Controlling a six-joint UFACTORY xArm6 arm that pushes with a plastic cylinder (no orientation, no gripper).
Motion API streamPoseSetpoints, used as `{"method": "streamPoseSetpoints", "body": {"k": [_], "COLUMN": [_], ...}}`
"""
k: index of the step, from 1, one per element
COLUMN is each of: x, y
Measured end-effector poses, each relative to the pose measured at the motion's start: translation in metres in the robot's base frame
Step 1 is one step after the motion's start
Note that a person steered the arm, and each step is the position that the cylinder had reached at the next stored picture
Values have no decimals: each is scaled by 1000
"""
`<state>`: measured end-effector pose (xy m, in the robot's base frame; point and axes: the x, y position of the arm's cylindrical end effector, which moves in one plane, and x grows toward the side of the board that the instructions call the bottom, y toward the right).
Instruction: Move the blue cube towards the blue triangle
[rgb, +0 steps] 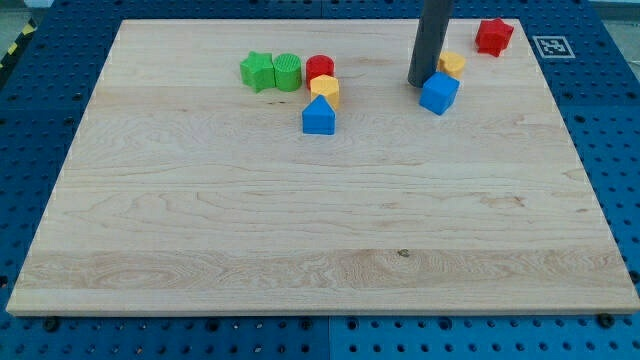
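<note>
The biggest thing was the wooden board (320, 230), lying flat on a blue table with holes (40, 150). Next came the dark rod (432, 40), coming down from the view's top. My tip (417, 84) sat on the board just to the view's left of the blue cube (439, 93), very close to it or touching (I could not tell which). The rod had no claws, so nothing could open or close.

The blue cube was near the view's top right, with a yellow block (453, 64) right behind it. A red star-like block (494, 35) sat by the board's top right corner.

The blue triangle (318, 117) was well apart, to the view's left. A second yellow block (325, 90) touched its top, then a red round block (320, 69). Two green blocks (272, 72) sat side by side just left of that.
</note>
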<state>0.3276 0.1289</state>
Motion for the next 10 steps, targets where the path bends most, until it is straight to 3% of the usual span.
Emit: {"method": "streamPoseSetpoints", "body": {"k": [6,9,10], "x": [53,47,64], "y": [33,100,115]}}
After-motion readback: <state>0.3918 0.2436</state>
